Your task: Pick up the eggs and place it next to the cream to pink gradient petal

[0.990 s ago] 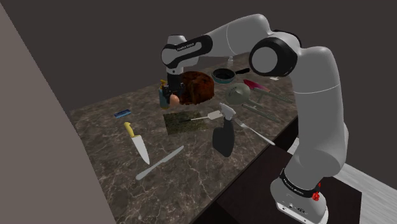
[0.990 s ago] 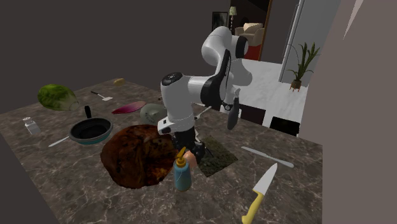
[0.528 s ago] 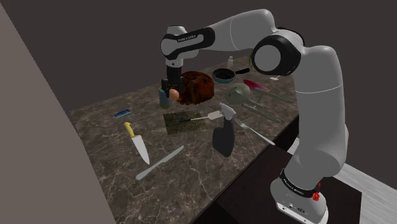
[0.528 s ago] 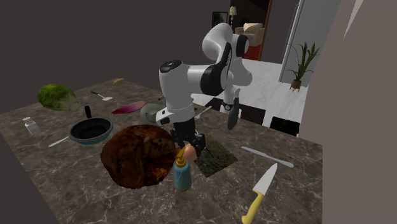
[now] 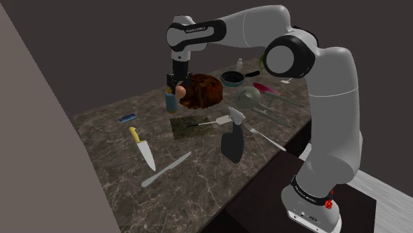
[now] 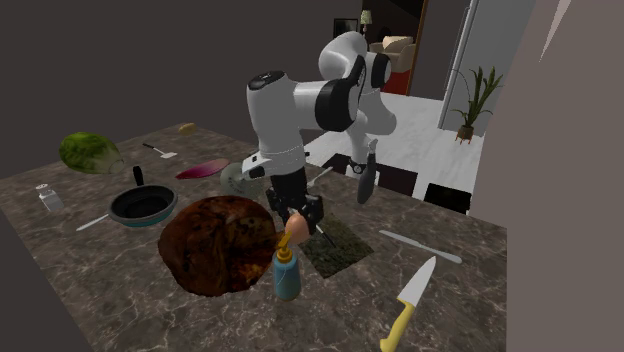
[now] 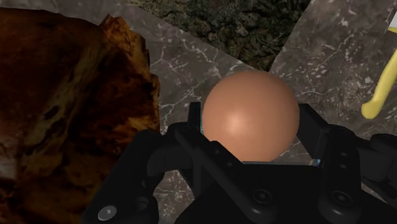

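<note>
The white Franka arm rises from its stand at the shoulder view's lower right, folds at a high elbow and stretches its forearm across to that view's left. There the wrist turns down, so that the all-black two-finger gripper (image 5: 179, 85) points at the dark veined marble countertop (image 5: 205, 185) from above. In the second exterior view the hand hangs with a slight tilt.

The fingers (image 7: 313, 130) are closed partway onto a smooth orange-brown egg (image 7: 250, 116) — one on each side, clasping it — and the egg is held in the air, clear of the counter. In the second exterior view it shows just above the orange tip of a small pale blue bottle (image 6: 286, 272) that stands upright; whether the two touch cannot be told.

Just beside the bottle lies a big, rough, dark brown lump (image 6: 215, 245), and on the bottle's other side a flat dark green square mat (image 6: 338, 248). The wrist view looks past the egg to the bare marble between lump and mat.

The pink, leaf-shaped petal (image 6: 203, 169) lies flat on the counter well apart from the egg — beyond the brown lump, near a round black frying pan (image 6: 143, 205) and a grey-green bowl (image 6: 236, 178). A yellow-handled kitchen knife (image 5: 141, 147) and a plain silver table knife (image 5: 165, 170) lie toward the shoulder view's lower left
</note>
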